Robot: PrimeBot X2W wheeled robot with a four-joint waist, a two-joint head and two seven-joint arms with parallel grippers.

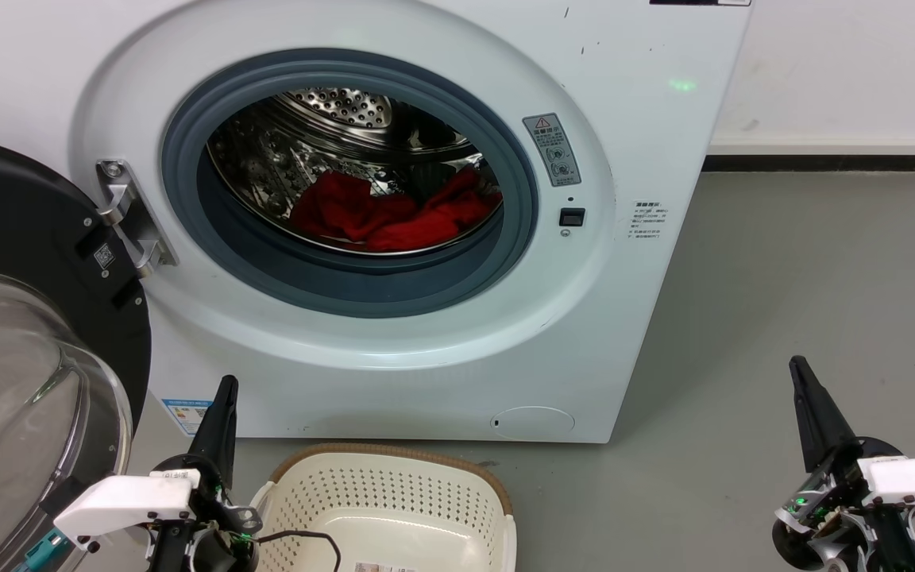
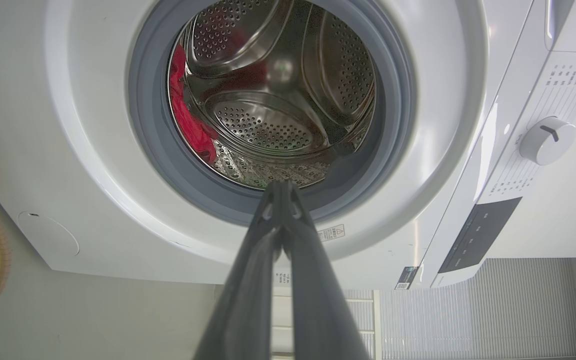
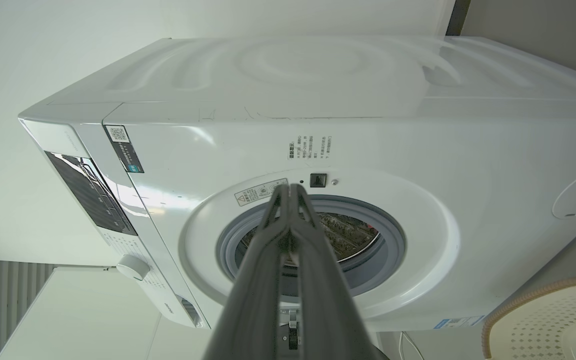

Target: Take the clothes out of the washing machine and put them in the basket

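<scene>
You have a grey floor (image 1: 783, 318) with a white wall (image 1: 839, 71) behind. The washer (image 1: 648, 143) stands on it, its door (image 1: 21, 238) swung wide to the robot's left and cut off by the frame. The clothes (image 1: 394, 214) lie as a crumpled bright red heap low in the steel drum (image 1: 330, 103); you cannot make out any trim or print. The basket (image 1: 394, 457) sits just before the washer, its near end cut off. Your left gripper (image 1: 226, 383) and right gripper (image 1: 797, 364) each have fingers pressed together, holding nothing.

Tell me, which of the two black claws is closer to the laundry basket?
The left gripper, right beside the basket; the right gripper stands well off over the grey floor.
</scene>
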